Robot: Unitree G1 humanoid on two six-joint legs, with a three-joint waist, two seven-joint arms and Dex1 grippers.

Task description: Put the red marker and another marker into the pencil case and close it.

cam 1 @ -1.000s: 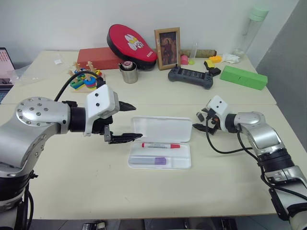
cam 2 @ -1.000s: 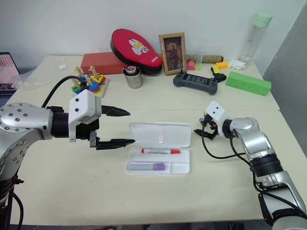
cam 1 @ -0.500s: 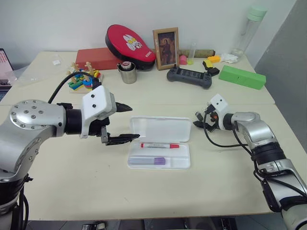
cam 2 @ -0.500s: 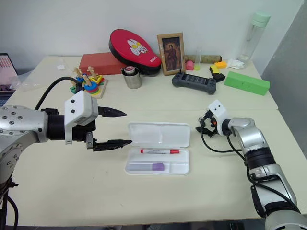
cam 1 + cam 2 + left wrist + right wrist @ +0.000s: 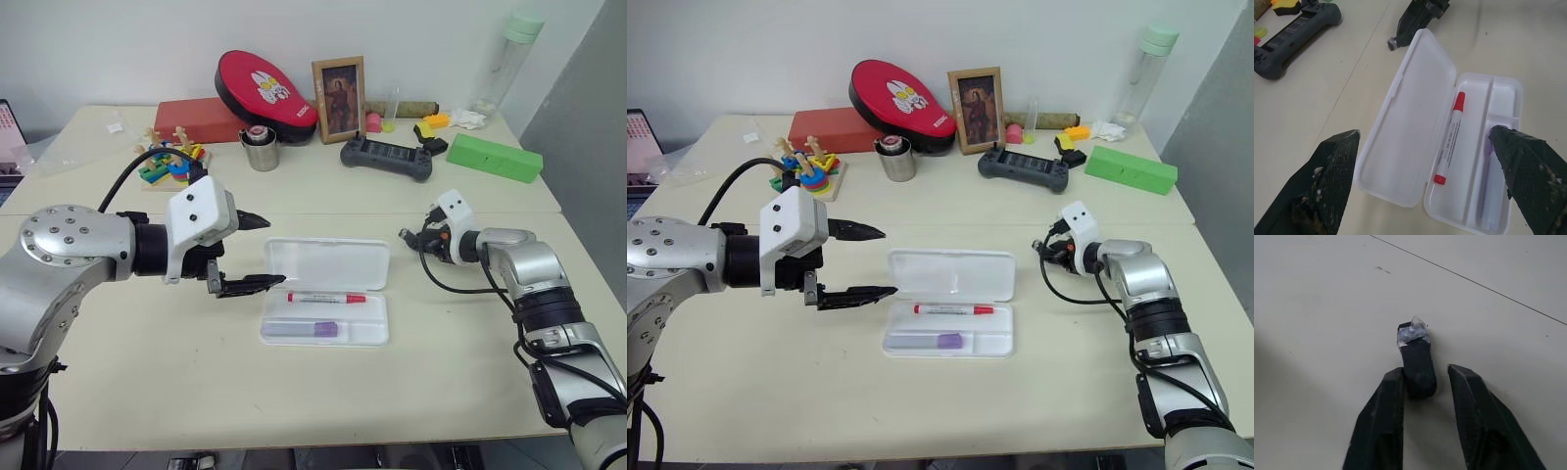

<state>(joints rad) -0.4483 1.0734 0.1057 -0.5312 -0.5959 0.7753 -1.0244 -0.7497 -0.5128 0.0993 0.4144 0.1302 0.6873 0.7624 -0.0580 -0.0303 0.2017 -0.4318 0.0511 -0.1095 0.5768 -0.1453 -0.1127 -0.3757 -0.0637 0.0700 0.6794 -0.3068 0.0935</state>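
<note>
The white pencil case (image 5: 329, 262) lies open in the middle of the table, its lid folded flat toward the back. In its tray lie the red marker (image 5: 326, 297) and, nearer me, the lilac-capped marker (image 5: 312, 329). My left gripper (image 5: 275, 252) hovers open just left of the case, which shows between its fingers in the left wrist view. My right gripper (image 5: 407, 236) is low over the table to the right of the lid. Its fingers (image 5: 1393, 396) stand a narrow gap apart, with a small black piece (image 5: 1418, 364) with a pale tip against one finger.
Along the back of the table stand a green box (image 5: 497, 157), a black game controller (image 5: 388, 157), a metal cup (image 5: 262, 149), a picture frame (image 5: 339, 98), a red pad (image 5: 266, 83) and a colourful stacking toy (image 5: 168, 164). A tall bottle (image 5: 511, 49) stands at the back right.
My right gripper has rolled at the wrist and shifted slightly right. The left gripper, the case and both markers have stayed in place.
</note>
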